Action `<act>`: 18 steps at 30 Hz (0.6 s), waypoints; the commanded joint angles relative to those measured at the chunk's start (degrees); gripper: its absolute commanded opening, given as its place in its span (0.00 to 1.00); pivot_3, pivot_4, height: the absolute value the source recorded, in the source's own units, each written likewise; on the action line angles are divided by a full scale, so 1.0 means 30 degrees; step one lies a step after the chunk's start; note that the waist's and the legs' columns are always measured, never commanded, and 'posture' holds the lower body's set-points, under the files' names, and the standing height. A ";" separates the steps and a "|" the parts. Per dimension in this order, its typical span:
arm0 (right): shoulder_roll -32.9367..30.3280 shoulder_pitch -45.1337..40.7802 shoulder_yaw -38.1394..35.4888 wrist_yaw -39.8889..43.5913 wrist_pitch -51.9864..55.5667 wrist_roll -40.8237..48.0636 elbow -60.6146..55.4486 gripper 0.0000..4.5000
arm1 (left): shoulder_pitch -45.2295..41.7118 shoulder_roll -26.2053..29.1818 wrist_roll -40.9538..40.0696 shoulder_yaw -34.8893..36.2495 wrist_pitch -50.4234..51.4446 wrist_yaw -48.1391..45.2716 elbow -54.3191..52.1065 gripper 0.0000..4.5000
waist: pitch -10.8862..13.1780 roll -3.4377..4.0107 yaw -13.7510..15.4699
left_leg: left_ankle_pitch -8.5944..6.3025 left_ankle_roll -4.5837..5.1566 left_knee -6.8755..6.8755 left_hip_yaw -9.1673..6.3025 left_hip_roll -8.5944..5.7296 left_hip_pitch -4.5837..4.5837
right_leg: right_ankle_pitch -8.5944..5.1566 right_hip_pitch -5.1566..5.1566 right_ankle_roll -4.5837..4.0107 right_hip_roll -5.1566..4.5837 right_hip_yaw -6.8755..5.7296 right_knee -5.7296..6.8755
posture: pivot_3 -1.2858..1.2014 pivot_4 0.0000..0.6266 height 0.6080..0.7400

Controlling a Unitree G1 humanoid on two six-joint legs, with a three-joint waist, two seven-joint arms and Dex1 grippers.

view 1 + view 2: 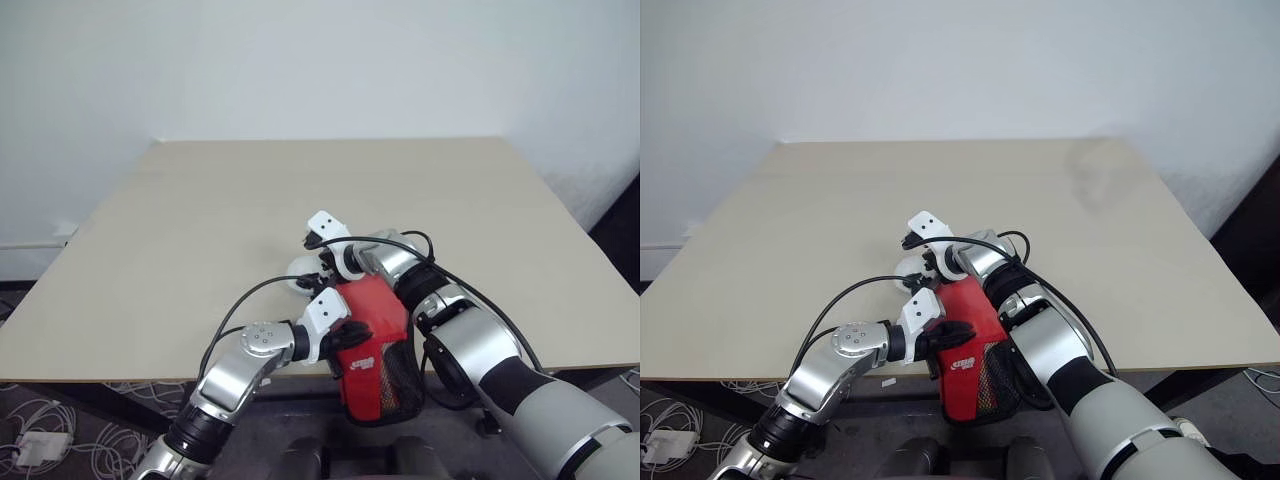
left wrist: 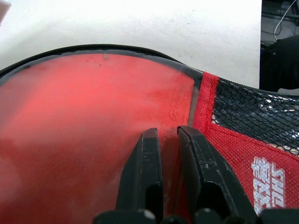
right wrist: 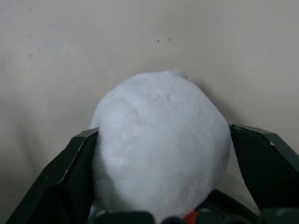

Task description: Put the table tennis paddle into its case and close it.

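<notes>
Against a white wall [image 1: 320,60], beige table [image 1: 200,230] bears red case [image 1: 375,345]

Beige table [image 1: 200,220] — the red case [image 1: 375,345] lies at its near edge, mesh end overhanging; a white fluffy ball [image 3: 161,144] beside the case.

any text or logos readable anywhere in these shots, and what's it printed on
White logo on the red outside of the case, beside its black mesh end: block letters, too blurred and cropped in the left wrist view to read for sure.
Faint embossed mark on the red panel near the left gripper: illegible.
Nothing else carries text.
</notes>
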 commanded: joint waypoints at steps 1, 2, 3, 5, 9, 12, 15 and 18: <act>-0.0343 -0.0011 0.0036 -0.0183 -0.0083 -0.0383 -0.0503 0.79 | -0.0188 -0.0067 0.0004 0.0090 -0.0007 -0.0089 -0.0316 0.13 | 0.0000 0.0001 0.0001 | 0.0000 0.0000 0.0000 0.0000 0.0000 0.0000 | 0.0000 0.0000 0.0000 0.0000 -0.0001 0.0000 | 0.52 0.00 0.96; -0.0367 -0.0040 0.0002 -0.0169 -0.0103 -0.0351 -0.0551 0.72 | -0.0181 -0.0064 0.0009 0.0092 -0.0002 -0.0088 -0.0329 0.13 | 0.0000 0.0000 0.0001 | 0.0000 -0.0001 0.0001 -0.0001 0.0000 0.0000 | 0.0000 0.0001 0.0000 0.0000 -0.0002 0.0000 | 0.52 0.00 0.96; -0.0379 -0.0062 -0.0024 -0.0157 -0.0129 -0.0334 -0.0562 0.62 | -0.0185 -0.0067 0.0019 0.0094 -0.0015 -0.0092 -0.0307 0.13 | 0.0000 0.0000 0.0000 | 0.0000 -0.0001 0.0001 -0.0002 0.0000 0.0000 | 0.0000 0.0002 0.0000 0.0000 -0.0001 0.0001 | 0.52 0.00 0.96; -0.0426 -0.0099 -0.0057 -0.0034 -0.0038 -0.0286 -0.0741 0.49 | -0.0221 -0.0061 0.0105 0.0127 -0.0151 -0.0054 -0.0254 0.13 | 0.0000 0.0000 0.0000 | 0.0001 -0.0001 0.0001 -0.0002 0.0000 0.0000 | 0.0000 0.0002 0.0000 0.0000 -0.0002 0.0001 | 0.52 0.00 0.96; -0.0467 -0.0087 -0.0110 0.0177 0.0085 -0.0178 -0.0971 0.23 | -0.0483 -0.0234 0.0340 0.0455 -0.0520 0.0337 0.0181 0.13 | 0.0000 0.0001 0.0006 | 0.0002 -0.0004 0.0002 -0.0002 0.0000 -0.0001 | 0.0001 0.0000 -0.0001 -0.0001 -0.0002 0.0003 | 0.52 0.00 0.96; -0.0433 -0.0022 -0.0081 0.0354 0.0193 -0.0138 -0.1110 0.09 | -0.0670 -0.0069 0.0481 0.0768 -0.0834 0.0419 0.0381 0.13 | 0.0000 0.0001 -0.0001 | 0.0004 -0.0006 0.0004 -0.0005 -0.0001 -0.0002 | 0.0001 0.0000 -0.0001 0.0000 -0.0002 0.0004 | 0.52 0.00 0.96; -0.0410 0.0027 -0.0066 0.0479 0.0274 -0.0135 -0.1228 0.06 | -0.0850 0.0169 0.0729 0.0995 -0.1378 0.0427 0.0524 0.13 | 0.0000 0.0001 0.0001 | 0.0004 -0.0006 0.0004 -0.0004 0.0000 -0.0003 | 0.0001 -0.0003 -0.0001 0.0000 -0.0002 0.0006 | 0.52 0.00 0.96; -0.0397 0.0015 -0.0080 0.0458 0.0243 -0.0166 -0.1207 0.05 | -0.1053 0.0160 0.0776 0.1231 -0.1655 0.0387 0.0852 0.13 | 0.0000 0.0001 0.0006 | 0.0004 -0.0007 0.0005 -0.0003 -0.0002 -0.0003 | 0.0001 -0.0001 -0.0001 -0.0001 -0.0002 0.0006 | 0.52 0.00 0.96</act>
